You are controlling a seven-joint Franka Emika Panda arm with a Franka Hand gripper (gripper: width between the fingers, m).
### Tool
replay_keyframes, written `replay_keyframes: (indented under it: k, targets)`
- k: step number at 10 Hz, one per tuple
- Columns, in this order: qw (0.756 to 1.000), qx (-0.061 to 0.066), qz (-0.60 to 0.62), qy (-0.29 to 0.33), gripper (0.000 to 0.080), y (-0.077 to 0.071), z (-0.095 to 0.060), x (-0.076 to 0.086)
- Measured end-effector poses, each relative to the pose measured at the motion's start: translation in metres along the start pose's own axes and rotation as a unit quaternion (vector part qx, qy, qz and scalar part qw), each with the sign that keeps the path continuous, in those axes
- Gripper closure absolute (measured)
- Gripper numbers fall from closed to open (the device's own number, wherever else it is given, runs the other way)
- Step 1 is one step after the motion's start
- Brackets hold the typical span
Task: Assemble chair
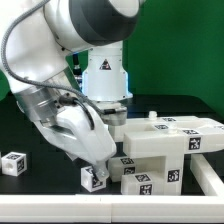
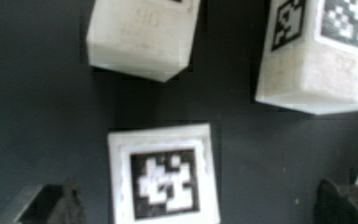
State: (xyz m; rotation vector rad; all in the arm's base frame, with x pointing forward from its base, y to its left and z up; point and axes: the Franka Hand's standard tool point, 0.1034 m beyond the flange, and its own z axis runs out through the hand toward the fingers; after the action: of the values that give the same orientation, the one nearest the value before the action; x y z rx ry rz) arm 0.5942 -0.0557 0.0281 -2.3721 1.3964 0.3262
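A small white chair cube (image 1: 93,177) with a black-and-white tag lies on the black table near the front. My gripper (image 1: 97,160) hangs right over it, open. In the wrist view the cube (image 2: 163,170) lies between my two dark fingertips (image 2: 51,205), which stand wide apart and do not touch it; the gripper (image 2: 197,208) holds nothing. Several larger white tagged chair parts (image 1: 165,150) lie piled at the exterior view's right. Two of them show beyond the cube in the wrist view, both tagged blocks (image 2: 318,55).
A second small tagged cube (image 1: 12,162) lies alone at the exterior view's left. The robot's base (image 1: 105,75) stands behind, in front of a green backdrop. The pile of parts is close to my gripper on the exterior view's right.
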Motion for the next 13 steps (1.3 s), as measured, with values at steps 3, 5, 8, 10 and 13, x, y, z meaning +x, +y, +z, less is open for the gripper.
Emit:
replay_keyframes:
  k: [3,5,8,10,13]
  targets:
    - [0.999,-0.001,0.023,-0.029,0.015,0.01,0.004,-0.002]
    - [0.998,-0.005,0.046,-0.045,0.015,0.019,0.014,-0.002]
    - [0.998,-0.008,0.049,-0.043,0.015,0.02,0.021,-0.006]
    - [0.998,-0.009,0.05,-0.044,0.015,0.018,0.023,-0.007]
    - [0.998,-0.008,0.051,-0.044,0.0423,0.019,0.023,-0.006]
